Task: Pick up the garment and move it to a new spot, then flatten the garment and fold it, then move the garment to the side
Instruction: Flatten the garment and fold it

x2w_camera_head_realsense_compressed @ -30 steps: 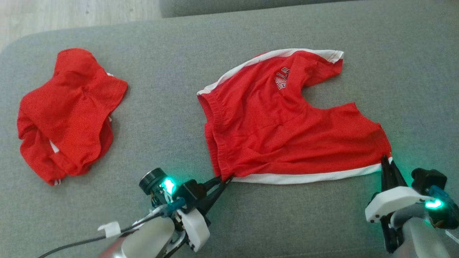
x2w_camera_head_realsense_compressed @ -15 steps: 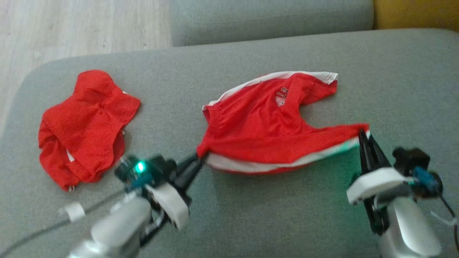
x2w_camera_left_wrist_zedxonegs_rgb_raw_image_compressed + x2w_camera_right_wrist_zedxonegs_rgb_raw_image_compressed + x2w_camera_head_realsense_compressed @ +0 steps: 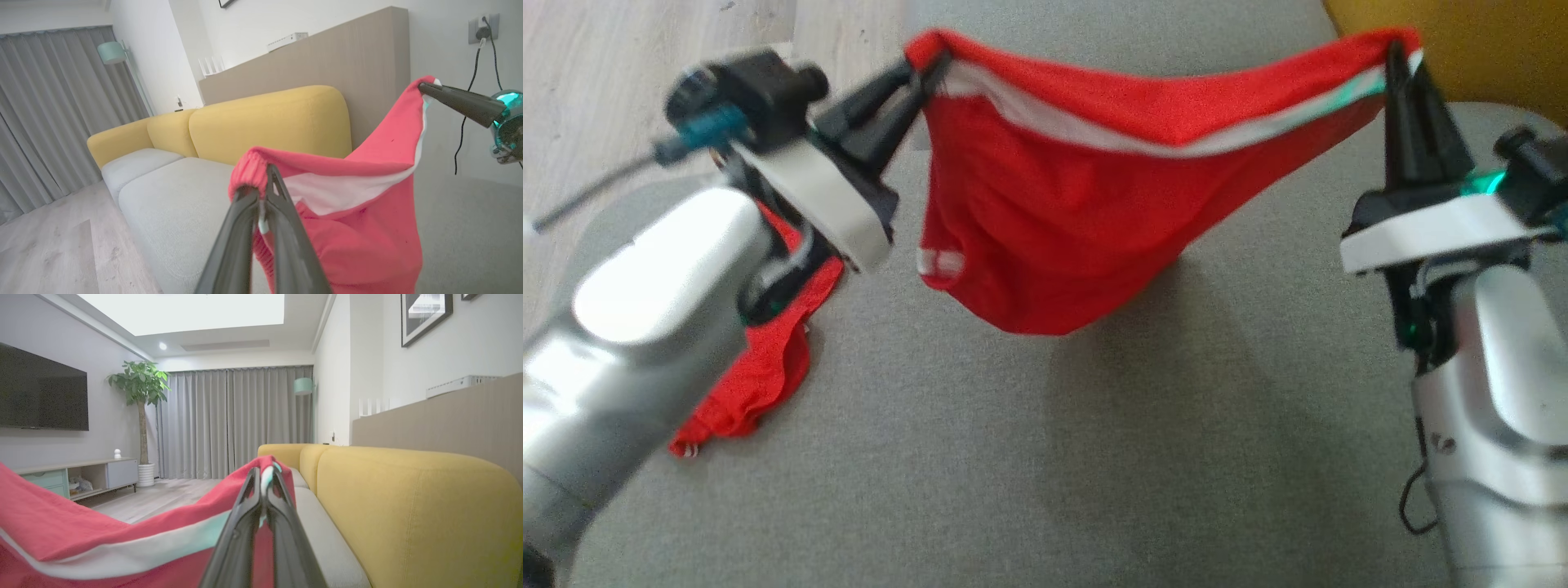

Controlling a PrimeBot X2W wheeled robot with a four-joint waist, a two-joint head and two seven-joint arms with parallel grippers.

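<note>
The left gripper (image 3: 927, 65) and right gripper (image 3: 1398, 57) stay pinched tight on the white-striped edge of the red garment (image 3: 1054, 220), which a second ago lay on the grey cushion (image 3: 1094, 449) and now hangs slung between them; pick-up apparently done, carrying to a new spot likely next

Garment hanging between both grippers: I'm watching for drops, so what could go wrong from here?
The left gripper and right gripper pinch the garment only at its top corners; a slip there would likely drop one side. It sags bunched, so it may land creased on the grey cushion. Swinging left, it could snag the other red cloth.
</note>
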